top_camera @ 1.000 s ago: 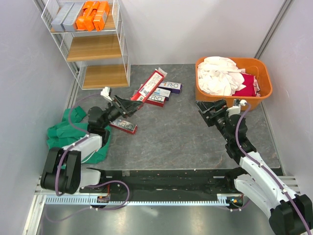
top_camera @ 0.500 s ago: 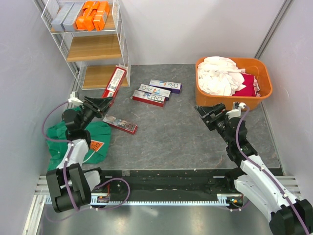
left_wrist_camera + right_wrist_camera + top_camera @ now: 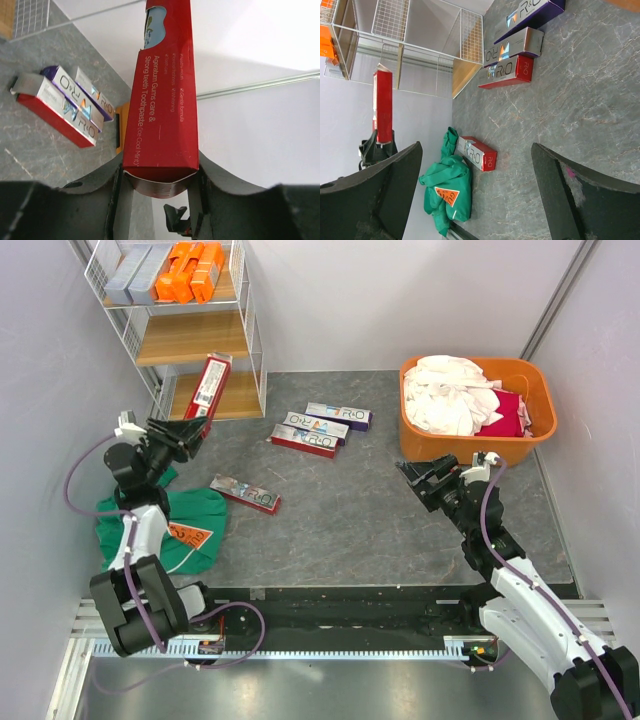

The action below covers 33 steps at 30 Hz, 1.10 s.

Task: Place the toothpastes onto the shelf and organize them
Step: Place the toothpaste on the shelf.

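Note:
My left gripper (image 3: 193, 430) is shut on the lower end of a red toothpaste carton (image 3: 208, 387), which stands nearly upright in front of the shelf (image 3: 250, 335), level with its bottom tier. In the left wrist view the carton (image 3: 162, 100) sits squeezed between both fingers of the left gripper (image 3: 160, 175). Grey cartons (image 3: 135, 272) and orange cartons (image 3: 190, 270) lie on the top board. Three cartons (image 3: 322, 429) lie side by side on the floor, and another (image 3: 247, 494) lies alone. My right gripper (image 3: 420, 478) hangs open and empty over bare floor.
An orange tub (image 3: 530, 380) of laundry stands at the back right. A green cloth (image 3: 150, 525) is bunched at the left by my left arm. The right wrist view shows the lone carton (image 3: 477, 155) next to the green cloth (image 3: 447, 195).
My left arm has swung left and back toward the shelf with the red carton, raising it from a slant over the floor to nearly upright. The right arm has barely shifted.

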### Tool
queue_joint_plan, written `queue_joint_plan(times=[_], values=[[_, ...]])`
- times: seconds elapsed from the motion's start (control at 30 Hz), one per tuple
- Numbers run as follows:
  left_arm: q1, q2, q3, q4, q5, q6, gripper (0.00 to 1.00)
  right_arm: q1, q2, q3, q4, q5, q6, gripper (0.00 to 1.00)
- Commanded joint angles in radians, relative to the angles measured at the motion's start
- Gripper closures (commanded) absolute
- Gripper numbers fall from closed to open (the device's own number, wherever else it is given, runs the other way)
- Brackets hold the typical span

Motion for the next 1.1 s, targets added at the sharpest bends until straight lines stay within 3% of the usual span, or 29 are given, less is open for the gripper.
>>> queue_joint_plan(times=[0.0,0.7,1.07], values=[[0.008,0.064,0.137,-0.005,-0.027,0.008,0.71,-0.004,-0.012,-0.014,0.013,-0.006,-0.016,0.02],[0.007,0.495,0.696,-0.144,-0.165,-0.010,0.71,-0.004,0.002,-0.014,0.007,-0.010,-0.029,0.02],[-0.021,0.657,0.890,-0.255,-0.258,0.022,0.69,-0.004,0.001,-0.018,-0.008,-0.016,-0.037,0.02]])
